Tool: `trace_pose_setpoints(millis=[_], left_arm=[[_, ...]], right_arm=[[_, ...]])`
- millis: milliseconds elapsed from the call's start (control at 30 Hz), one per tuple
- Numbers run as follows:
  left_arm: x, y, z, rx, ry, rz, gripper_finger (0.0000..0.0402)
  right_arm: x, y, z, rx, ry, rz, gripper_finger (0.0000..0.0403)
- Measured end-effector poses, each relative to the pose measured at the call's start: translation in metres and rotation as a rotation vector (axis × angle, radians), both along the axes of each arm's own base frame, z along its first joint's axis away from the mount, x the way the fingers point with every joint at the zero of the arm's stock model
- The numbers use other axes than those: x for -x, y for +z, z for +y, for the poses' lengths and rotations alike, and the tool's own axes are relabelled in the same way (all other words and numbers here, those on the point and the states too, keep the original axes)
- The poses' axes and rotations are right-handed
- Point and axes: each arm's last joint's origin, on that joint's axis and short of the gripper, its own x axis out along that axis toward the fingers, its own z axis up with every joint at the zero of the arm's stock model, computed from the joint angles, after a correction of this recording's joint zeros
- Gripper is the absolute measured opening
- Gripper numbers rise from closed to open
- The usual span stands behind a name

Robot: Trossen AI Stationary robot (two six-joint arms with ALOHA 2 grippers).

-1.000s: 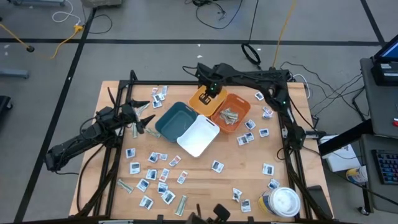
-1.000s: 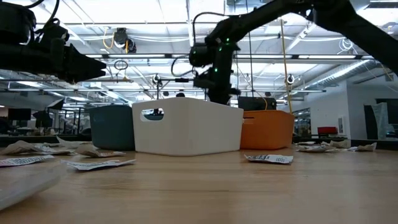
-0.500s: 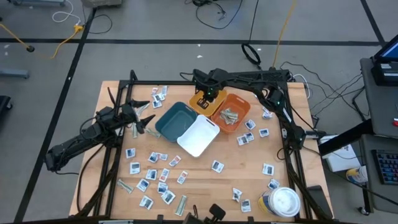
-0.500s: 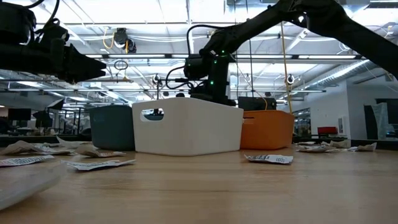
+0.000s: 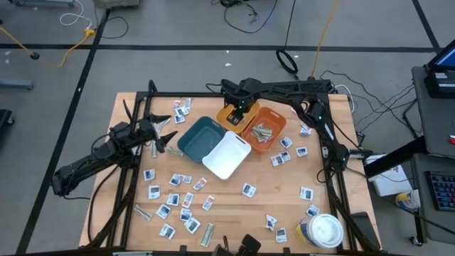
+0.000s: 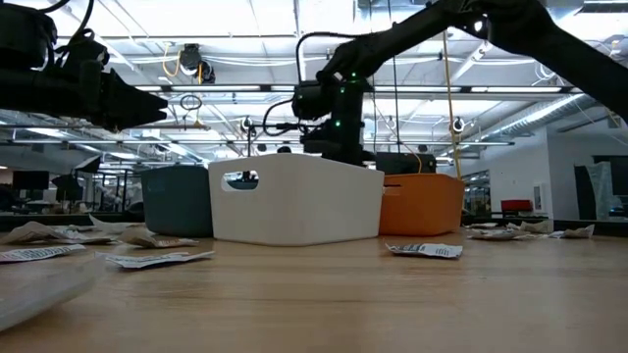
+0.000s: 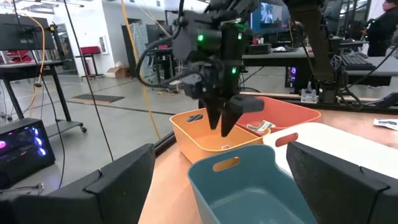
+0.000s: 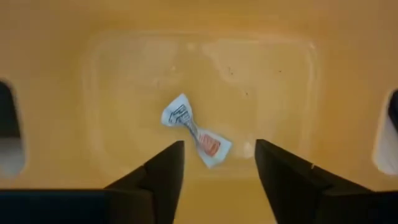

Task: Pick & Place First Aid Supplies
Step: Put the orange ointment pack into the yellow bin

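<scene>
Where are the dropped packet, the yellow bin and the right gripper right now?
dropped packet (image 8: 196,131): right wrist view, on its twisted middle, lying on the bin floor.
yellow bin (image 7: 194,134): left wrist view, on its outer front wall.
right gripper (image 7: 222,124): left wrist view, midway between its fingertips, over the yellow bin.

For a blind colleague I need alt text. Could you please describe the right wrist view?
A small crumpled white packet with an orange-red mark lies on the floor of the yellow bin, seen from straight above. The right gripper hangs over it with its two dark fingers apart, holding nothing.
</scene>
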Motion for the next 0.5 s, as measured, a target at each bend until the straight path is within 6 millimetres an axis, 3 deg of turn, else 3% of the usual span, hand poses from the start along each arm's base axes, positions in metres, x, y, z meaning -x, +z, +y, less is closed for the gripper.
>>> trace_pose_setpoints(millis=[267, 500], left_arm=[[0.0, 0.0, 0.0, 0.001, 0.0, 0.001, 0.0367], [0.0, 0.0, 0.0, 0.001, 0.0, 0.001, 0.0367]], right_arm=[[0.018, 0.037, 0.006, 0.013, 0.07, 0.005, 0.0219], [0.034, 0.053, 0.01, -0.006, 0.129, 0.059, 0.0213]])
